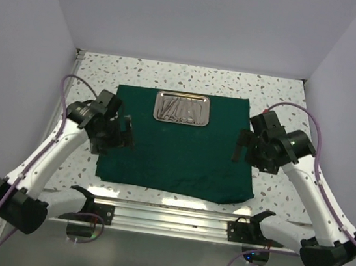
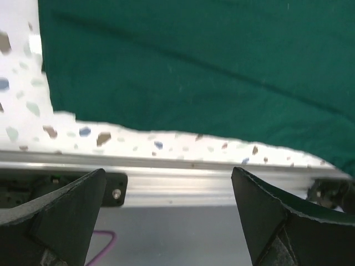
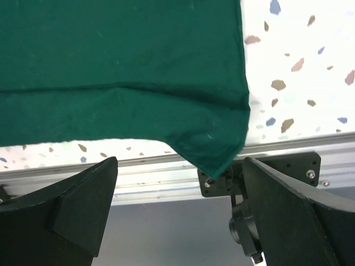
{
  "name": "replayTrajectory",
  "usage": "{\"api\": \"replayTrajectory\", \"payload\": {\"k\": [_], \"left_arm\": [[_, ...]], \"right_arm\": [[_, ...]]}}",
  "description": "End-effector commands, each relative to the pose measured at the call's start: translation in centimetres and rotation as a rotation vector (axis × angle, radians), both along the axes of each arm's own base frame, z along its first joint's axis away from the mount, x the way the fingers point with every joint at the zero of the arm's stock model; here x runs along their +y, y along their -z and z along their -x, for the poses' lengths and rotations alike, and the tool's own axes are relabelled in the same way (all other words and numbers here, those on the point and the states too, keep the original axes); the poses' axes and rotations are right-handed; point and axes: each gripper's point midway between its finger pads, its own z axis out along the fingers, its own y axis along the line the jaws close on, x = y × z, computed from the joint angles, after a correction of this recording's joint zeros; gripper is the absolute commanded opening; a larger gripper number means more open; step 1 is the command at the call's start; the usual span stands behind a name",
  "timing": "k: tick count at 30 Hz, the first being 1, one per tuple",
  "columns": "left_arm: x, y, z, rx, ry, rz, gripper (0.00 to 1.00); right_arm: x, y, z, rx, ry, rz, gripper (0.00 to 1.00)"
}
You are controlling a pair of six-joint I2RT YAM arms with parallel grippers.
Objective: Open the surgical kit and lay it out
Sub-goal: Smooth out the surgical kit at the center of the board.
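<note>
The dark green cloth [image 1: 179,149] lies spread flat on the speckled table. A small shiny steel tray [image 1: 181,109] with slim silver instruments in it sits on the cloth's far middle edge. My left gripper [image 1: 124,132] is open and empty above the cloth's left edge. My right gripper [image 1: 240,148] is open and empty above the cloth's right edge. The left wrist view shows the cloth [image 2: 211,61] and its near left edge. The right wrist view shows the cloth's near right corner [image 3: 219,152] close to the table's front rail.
An aluminium rail [image 1: 170,218] with two black brackets runs along the table's near edge. White walls enclose the table on the left, right and back. Purple cables [image 1: 73,83] loop off both arms.
</note>
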Motion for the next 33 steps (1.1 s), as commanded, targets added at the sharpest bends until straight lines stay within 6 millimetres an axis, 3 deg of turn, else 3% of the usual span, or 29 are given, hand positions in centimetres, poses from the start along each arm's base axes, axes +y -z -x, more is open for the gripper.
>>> {"api": "replayTrajectory", "payload": {"k": [1,3,5,7,10,13,14,16,17,18,19,20,24,25,27,33], "left_arm": [[-0.3,-0.2,-6.6,-0.128,0.016,-0.080,1.00],[-0.3,1.4,-8.5,-0.102,0.029,-0.134,1.00],[-0.2,2.7,-9.6,-0.073,0.027,-0.149,1.00],[-0.4,4.0,-8.7,0.014,0.022,-0.141,0.99],[-1.5,3.8,-5.9,0.023,-0.013,-0.056,0.99],[-1.6,3.4,-3.4,-0.015,-0.044,-0.015,0.98],[-1.2,3.8,-2.4,-0.017,-0.053,-0.017,0.98],[-0.3,4.3,-2.5,-0.031,-0.069,-0.062,0.98],[-0.1,4.3,-3.1,-0.042,-0.065,-0.087,0.98],[0.2,4.1,-4.6,-0.096,-0.071,-0.116,0.98],[0.4,3.8,-5.7,-0.127,-0.075,-0.134,0.98],[0.4,3.7,-7.3,-0.153,-0.054,-0.160,0.98],[2.0,4.7,-14.3,-0.210,-0.103,-0.184,0.96],[2.6,5.3,-15.4,-0.203,-0.112,-0.186,0.95],[3.5,6.9,-18.8,-0.206,-0.115,-0.197,0.94],[3.1,12.2,-26.2,-0.153,-0.070,-0.237,0.94]], "right_arm": [[1.4,-0.3,-2.5,0.016,-0.035,-0.009,0.98],[2.3,0.1,-3.8,0.018,-0.031,-0.049,0.87],[2.8,0.7,-4.9,0.016,0.006,-0.116,0.83],[2.4,2.5,-4.9,0.063,0.051,-0.155,0.79],[2.7,4.9,-5.8,0.083,0.061,-0.170,0.73],[2.7,7.0,-8.0,0.069,0.081,-0.167,0.44],[3.1,7.4,-9.5,0.035,0.084,-0.188,0.20],[4.0,9.3,-11.7,0.051,0.090,-0.202,0.01],[4.5,9.4,-13.1,0.052,0.086,-0.206,0.00],[4.7,9.8,-14.0,0.062,0.088,-0.203,0.00],[4.9,11.9,-14.7,0.120,0.089,-0.179,0.00],[5.3,11.3,-16.5,0.094,0.084,-0.181,0.00],[4.9,13.4,-20.5,0.116,0.098,-0.139,0.00],[4.6,14.6,-20.9,0.150,0.108,-0.123,0.00],[4.1,14.5,-23.1,0.132,0.131,-0.129,0.00],[1.5,18.1,-27.1,0.195,0.185,-0.073,0.00]]}}
